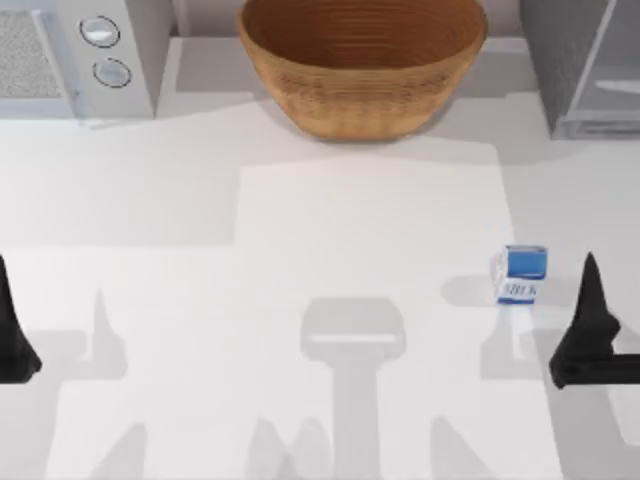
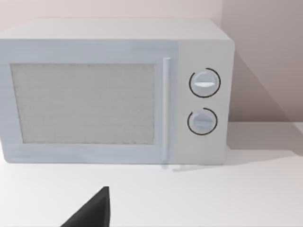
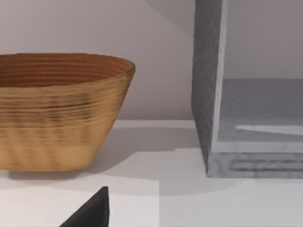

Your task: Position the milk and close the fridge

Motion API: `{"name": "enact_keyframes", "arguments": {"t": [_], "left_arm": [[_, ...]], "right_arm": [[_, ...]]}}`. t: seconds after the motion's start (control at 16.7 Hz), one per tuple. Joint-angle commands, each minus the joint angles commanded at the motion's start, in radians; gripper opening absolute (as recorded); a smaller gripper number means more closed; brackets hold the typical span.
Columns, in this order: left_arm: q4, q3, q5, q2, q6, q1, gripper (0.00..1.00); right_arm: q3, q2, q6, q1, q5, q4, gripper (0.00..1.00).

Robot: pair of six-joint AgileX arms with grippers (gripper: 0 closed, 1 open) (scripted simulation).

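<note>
The milk [image 1: 521, 275], a small carton with a blue top and "MILK" in blue on its white side, stands on the table at the right. My right gripper [image 1: 592, 285] hovers just to the right of it, apart from it. The fridge [image 1: 585, 62] is the grey box at the back right corner. The right wrist view looks past the fridge's speckled side [image 3: 206, 90] into its grey inside [image 3: 260, 109]. My left gripper [image 1: 6, 300] is parked at the table's left edge.
A large wicker basket [image 1: 362, 60] stands at the back centre, also seen in the right wrist view [image 3: 57, 113]. A white microwave [image 1: 75, 55] with two round knobs fills the back left, facing the left wrist camera [image 2: 113, 94]. The white table [image 1: 300, 250] lies bare in the middle.
</note>
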Motion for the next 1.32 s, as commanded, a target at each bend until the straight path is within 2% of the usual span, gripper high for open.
{"name": "enact_keyframes", "arguments": {"t": [0.3,0.96,1.32], "left_arm": [[0.0,0.0,0.0,0.0,0.0,0.0,1.0],[0.0,0.0,0.0,0.0,0.0,0.0,1.0],[0.0,0.0,0.0,0.0,0.0,0.0,1.0]], "right_arm": [[0.052,0.227,0.042,-0.013,-0.023,0.138,1.0],[0.199,1.001,0.17,-0.13,-0.085,0.575,1.0],[0.237,1.202,0.204,-0.163,-0.108,0.68,1.0]]}}
